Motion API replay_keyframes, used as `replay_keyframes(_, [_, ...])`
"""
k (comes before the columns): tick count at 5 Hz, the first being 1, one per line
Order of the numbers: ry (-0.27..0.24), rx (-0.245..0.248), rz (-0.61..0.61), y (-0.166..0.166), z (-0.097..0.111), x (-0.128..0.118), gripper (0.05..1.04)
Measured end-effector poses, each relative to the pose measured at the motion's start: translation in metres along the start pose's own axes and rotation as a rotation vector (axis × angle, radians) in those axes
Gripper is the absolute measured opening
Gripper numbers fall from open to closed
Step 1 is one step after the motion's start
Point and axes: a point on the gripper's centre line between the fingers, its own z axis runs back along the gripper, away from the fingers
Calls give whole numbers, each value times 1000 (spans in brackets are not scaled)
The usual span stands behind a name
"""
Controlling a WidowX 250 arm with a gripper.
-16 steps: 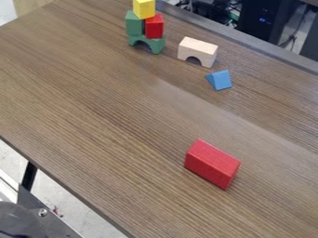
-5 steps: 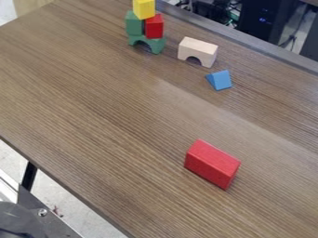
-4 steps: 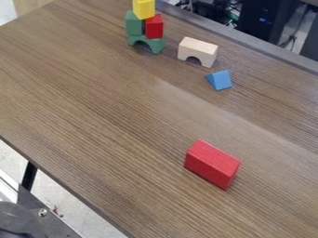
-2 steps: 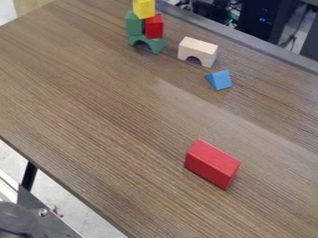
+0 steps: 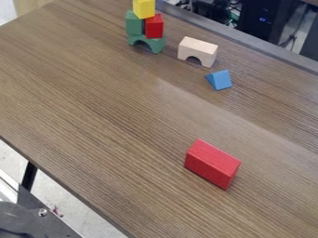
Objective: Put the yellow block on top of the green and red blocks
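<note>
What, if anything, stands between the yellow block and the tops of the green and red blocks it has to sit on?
Nothing visible does: the yellow block already sits on the green block and small red block, above the green arch. The pale arch, blue wedge and larger red block are off to one side.

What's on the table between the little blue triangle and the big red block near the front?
Nothing: between the blue triangle and the big red block, the camera view shows only bare wood tabletop.
</note>
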Motion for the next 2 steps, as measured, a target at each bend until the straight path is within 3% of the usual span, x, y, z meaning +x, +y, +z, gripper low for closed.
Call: replay_keyframes(2, [-73,-50,3,0,44,-12,999])
